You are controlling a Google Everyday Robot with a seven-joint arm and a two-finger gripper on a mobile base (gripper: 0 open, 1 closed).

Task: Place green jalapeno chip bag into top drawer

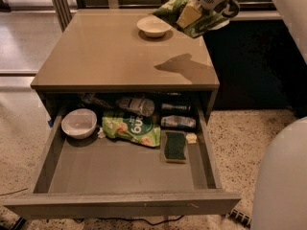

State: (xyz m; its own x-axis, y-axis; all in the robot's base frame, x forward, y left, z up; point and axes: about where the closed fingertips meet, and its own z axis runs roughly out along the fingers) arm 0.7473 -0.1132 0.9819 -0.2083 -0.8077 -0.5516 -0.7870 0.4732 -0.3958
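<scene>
The tool [194, 12] hangs over the far right corner of the tabletop [105, 56], closed on the green jalapeno chip bag [173, 7], which is clear of the surface and tilted, its crinkled foil sticking out to the left and right of the tool. A dark shadow [184, 68] falls on the tabletop nearer than the bag. Just left of the bag, a white bowl [153, 26] sits on the far part of the tabletop. Below, the top drawer [120, 206] is pulled wide open toward the near side. Inside it, a second white bowl [79, 123] rests in the far left corner, a lighter green bag [132, 128] lies beside it to the right, and a green sponge [175, 146] lies at the right side. A crumpled clear bottle [137, 105] lies along the far edge, partly in shadow under the tabletop. The near half of the drawer floor is bare.
</scene>
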